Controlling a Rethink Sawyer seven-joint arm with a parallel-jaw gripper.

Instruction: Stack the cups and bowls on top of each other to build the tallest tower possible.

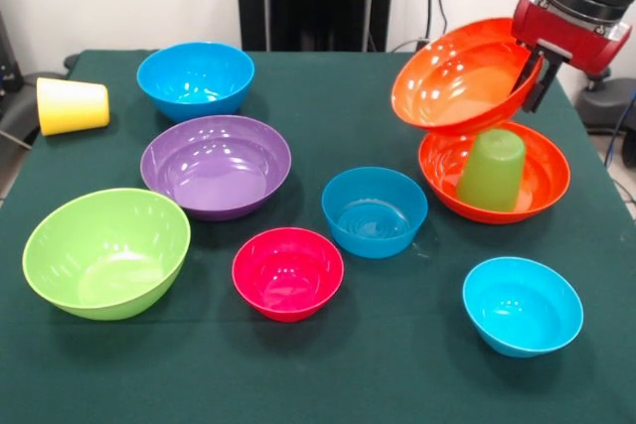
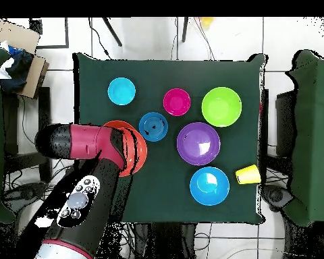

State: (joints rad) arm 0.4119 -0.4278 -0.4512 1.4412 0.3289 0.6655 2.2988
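Yellow cup (image 1: 72, 105): on its side, far left on the tabletop (image 1: 397, 364).
Bowls: lime (image 1: 106, 252), purple (image 1: 216, 166), pink (image 1: 288, 273), blue (image 1: 375, 211), each separate.
Green cup (image 1: 491, 170): upside down inside lower orange bowl (image 1: 542, 181).
Jaws (image 1: 532, 71): clamped on rim of tilted upper orange bowl (image 1: 457, 76).

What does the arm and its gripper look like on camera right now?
The arm is red and black, with rounded, bulky links. From overhead, a link near the wrist carries a panel of round buttons on a pale patch. The wrist is a black cylinder ending in a red block, with a gripper of dark, slim fingers below. No loose cables show on the arm.
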